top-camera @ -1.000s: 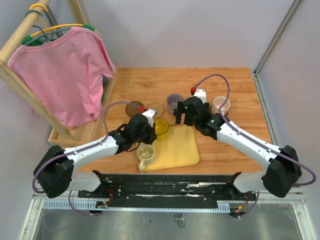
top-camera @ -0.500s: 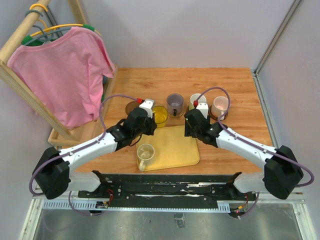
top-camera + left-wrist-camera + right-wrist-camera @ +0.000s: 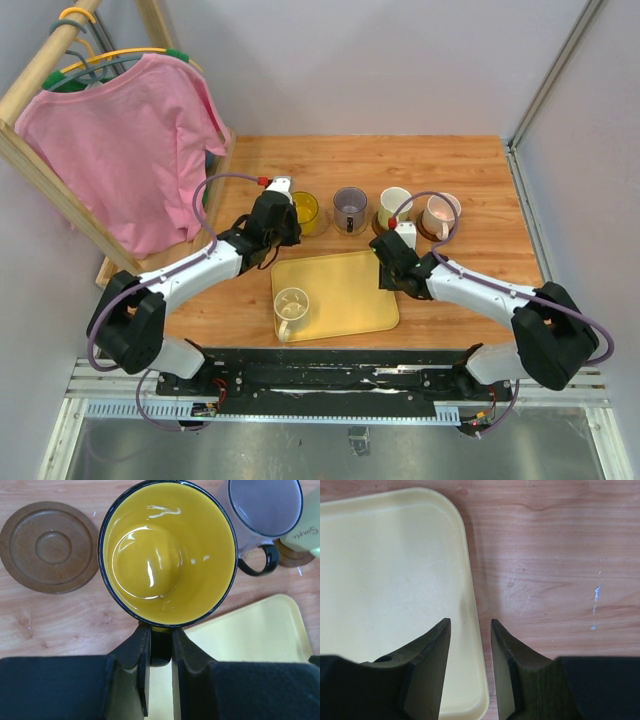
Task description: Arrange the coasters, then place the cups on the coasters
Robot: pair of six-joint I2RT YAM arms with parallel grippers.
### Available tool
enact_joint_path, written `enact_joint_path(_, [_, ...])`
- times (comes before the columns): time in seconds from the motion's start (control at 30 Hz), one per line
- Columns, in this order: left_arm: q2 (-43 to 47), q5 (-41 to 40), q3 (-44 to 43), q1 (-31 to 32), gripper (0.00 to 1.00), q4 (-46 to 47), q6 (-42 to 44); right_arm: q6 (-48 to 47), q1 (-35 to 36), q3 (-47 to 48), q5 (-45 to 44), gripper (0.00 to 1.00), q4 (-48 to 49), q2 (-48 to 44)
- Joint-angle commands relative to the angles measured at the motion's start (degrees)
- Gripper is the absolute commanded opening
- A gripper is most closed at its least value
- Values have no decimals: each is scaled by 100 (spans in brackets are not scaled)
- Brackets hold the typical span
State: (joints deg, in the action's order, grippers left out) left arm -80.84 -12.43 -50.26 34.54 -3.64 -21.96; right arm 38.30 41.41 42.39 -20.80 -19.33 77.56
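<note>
Looking through the left wrist camera, I see the left jaws closed down to a narrow slot on the handle of the yellow cup, with one dark finger pressed on each side of it. The cup is upright, mouth toward the lens. It is in the row along the far part of the bench, between a bare dark brown coaster on one side and the purple-grey cup on the other. I cannot tell whether its base rests on a coaster or hangs just above one, because the cup hides whatever is beneath it.

Further along the row, the cream cup stands on a dark coaster, and the pale pink cup stands on another coaster. A pale cup stands directly on the yellow tray, near its front left corner.

On my right wrist view, the right jaws are parted about halfway with nothing between them. They are above the tray's right edge. One fingertip is over the tray and the other is over bare wood just beside it. I cannot tell whether the tips touch the surface.
</note>
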Motion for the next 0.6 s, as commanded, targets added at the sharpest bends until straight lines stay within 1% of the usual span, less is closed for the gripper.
enact_joint_path(0.0, [-138, -42, -412, -127, 0, 585, -187, 116, -126, -123, 223, 38, 154, 175])
enact_joint_path(0.33, [-621, 365, -459, -421, 1, 1067, -514, 246, -145, -303, 219, 32, 110, 337])
enact_joint_path(0.47, [-775, 503, -521, -484, 1, 1178, -580, 338, -149, -455, 213, 26, 46, 341])
enact_joint_path(0.57, [-876, 539, -587, -484, 0, 1190, -597, 353, -148, -538, 283, 20, 20, 322])
